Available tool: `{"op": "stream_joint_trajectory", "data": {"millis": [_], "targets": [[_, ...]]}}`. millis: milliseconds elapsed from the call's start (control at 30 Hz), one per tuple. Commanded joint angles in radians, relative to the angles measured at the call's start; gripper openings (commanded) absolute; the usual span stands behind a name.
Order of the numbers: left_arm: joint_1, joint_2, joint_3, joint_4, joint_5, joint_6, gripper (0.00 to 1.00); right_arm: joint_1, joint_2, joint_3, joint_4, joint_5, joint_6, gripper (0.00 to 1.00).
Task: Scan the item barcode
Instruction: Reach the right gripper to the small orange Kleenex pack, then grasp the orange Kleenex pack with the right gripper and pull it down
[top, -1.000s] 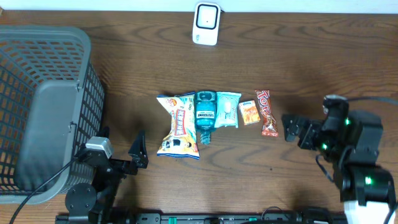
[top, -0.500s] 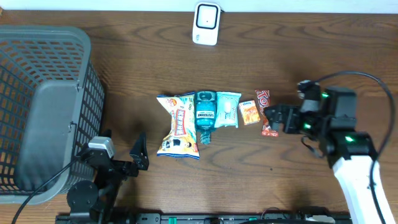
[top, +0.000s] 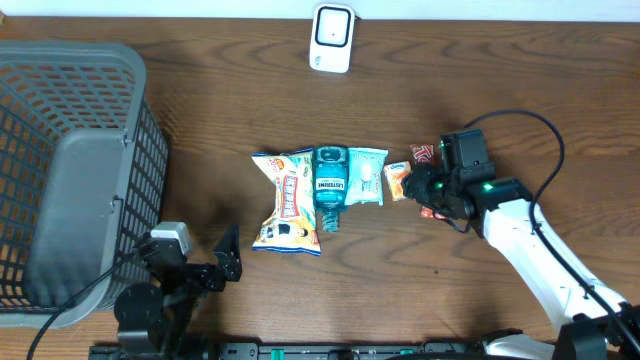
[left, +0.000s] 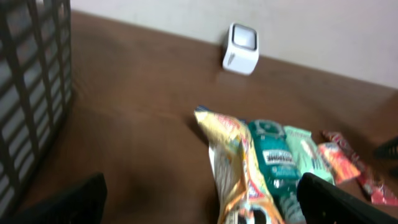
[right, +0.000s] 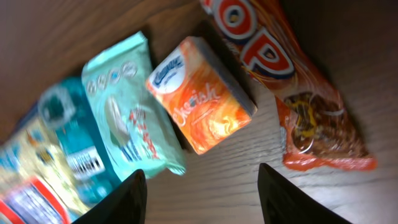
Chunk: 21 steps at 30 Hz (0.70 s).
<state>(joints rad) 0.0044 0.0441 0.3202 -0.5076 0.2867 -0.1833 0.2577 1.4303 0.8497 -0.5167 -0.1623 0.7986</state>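
Several items lie in a row mid-table: a yellow chip bag (top: 285, 203), a teal mouthwash bottle (top: 330, 183), a mint wipes pack (top: 367, 176), an orange tissue pack (top: 399, 181) and a red candy bar (top: 424, 155). The white scanner (top: 331, 37) stands at the far edge. My right gripper (top: 425, 190) hovers over the tissue pack (right: 202, 102) and candy bar (right: 292, 87), its jaws apart with bare wood between the fingertips (right: 202, 199). My left gripper (top: 225, 265) stands open near the front edge, left of the chip bag (left: 239, 174), holding nothing (left: 202, 205).
A large grey mesh basket (top: 70, 180) fills the left side of the table. The scanner (left: 241, 48) sits against the back wall. Bare wood lies between the basket and the row of items, and along the front right.
My right arm has swung left from the table's right side to above the candy bar and tissue pack. The left gripper has shifted slightly toward the front edge.
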Motion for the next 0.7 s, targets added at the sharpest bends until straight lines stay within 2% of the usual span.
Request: {"op": "stream_joint_trajectory", "data": {"millis": [0,67,167,333,467,533,600,633,667], "targets": [[-0.004,0.001,0.003,-0.063,0.009,0.006,0.98,0.0,0.034,0.013,0.024,0.022,0.299,0.5],[-0.004,0.001,0.003,-0.109,0.009,0.005,0.98,-0.001,0.057,0.012,0.035,0.022,0.319,0.53],[-0.004,0.001,0.003,-0.182,0.009,0.006,0.98,-0.001,0.099,0.012,0.068,0.023,0.331,0.64],[-0.004,0.001,0.003,-0.332,0.008,0.006,0.98,-0.001,0.211,0.012,0.153,0.017,0.331,0.63],[-0.004,0.001,0.003,-0.417,0.009,0.006,0.98,-0.001,0.288,0.012,0.21,0.002,0.332,0.56],[-0.004,0.001,0.003,-0.441,0.008,0.006,0.98,-0.001,0.324,0.012,0.232,0.013,0.332,0.46],[-0.004,0.001,0.003,-0.449,0.008,0.006,0.98,-0.002,0.356,0.012,0.243,0.034,0.335,0.32],[-0.004,0.001,0.003,-0.449,0.008,0.006,0.98,-0.002,0.378,0.012,0.243,0.053,0.342,0.13],[-0.004,0.001,0.003,-0.449,0.008,0.006,0.98,-0.002,0.388,0.012,0.243,0.059,0.341,0.03]]}}
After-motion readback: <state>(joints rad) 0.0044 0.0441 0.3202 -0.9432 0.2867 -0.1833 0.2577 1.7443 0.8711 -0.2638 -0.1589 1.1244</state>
